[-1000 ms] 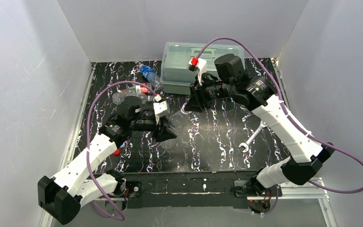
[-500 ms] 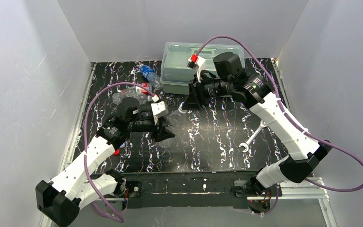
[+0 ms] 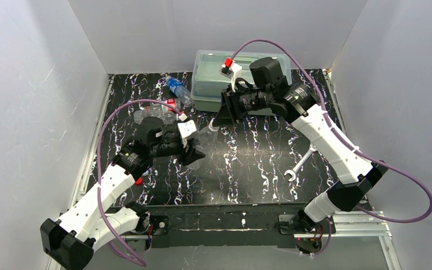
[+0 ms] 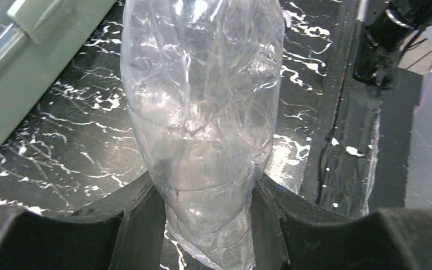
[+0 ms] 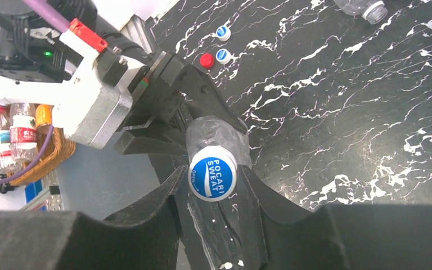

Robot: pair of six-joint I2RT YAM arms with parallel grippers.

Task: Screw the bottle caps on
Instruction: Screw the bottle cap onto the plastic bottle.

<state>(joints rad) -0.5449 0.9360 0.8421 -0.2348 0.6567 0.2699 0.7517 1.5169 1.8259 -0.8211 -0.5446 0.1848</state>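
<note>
A plain clear bottle (image 4: 202, 101) is held off the table, my left gripper (image 4: 205, 219) shut on its lower body. In the top view it (image 3: 205, 136) slants from the left gripper (image 3: 193, 151) up toward the right gripper (image 3: 218, 121). My right gripper (image 5: 212, 183) is shut on a blue-and-white cap (image 5: 212, 173) sitting on the bottle's neck (image 5: 216, 132). Loose on the table lie a red cap (image 5: 206, 60) and two blue-and-white caps (image 5: 223, 32) (image 5: 223, 55). A blue-label bottle (image 3: 177, 88) and a red-label bottle (image 3: 157, 109) lie at the back left.
A translucent lidded box (image 3: 214, 84) stands at the back centre, just behind the right gripper. A silver wrench (image 3: 301, 163) lies on the right of the black marbled table (image 3: 247, 169). White walls close in the left, right and back.
The left arm has kept the bottle at the same height and shifted it slightly. The right gripper has shifted left and closed a little tighter on the cap.
</note>
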